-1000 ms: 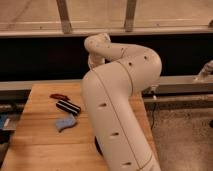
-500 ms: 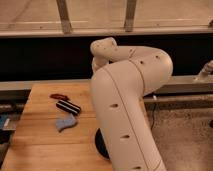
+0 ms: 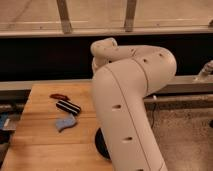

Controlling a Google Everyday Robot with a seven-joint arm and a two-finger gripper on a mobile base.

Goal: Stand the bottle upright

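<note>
The white bottle does not show in the camera view; it is either hidden behind my arm or out of view. My white arm (image 3: pixel 130 100) fills the middle of the view, bending up from the lower centre over the wooden table's (image 3: pixel 40 145) right part. My gripper is not in view; the arm's far end (image 3: pixel 103 50) turns away behind the elbow.
A black bar with white stripes (image 3: pixel 68 106) lies on the table's left part, with a flat blue piece (image 3: pixel 65 123) just in front of it and a small reddish-brown object (image 3: pixel 58 96) behind it. A dark round object (image 3: pixel 101 143) sits by the arm's base. A dark wall and railing run behind the table.
My arm has swung to the right, covering more of the table's right side. The things on the table have not moved.
</note>
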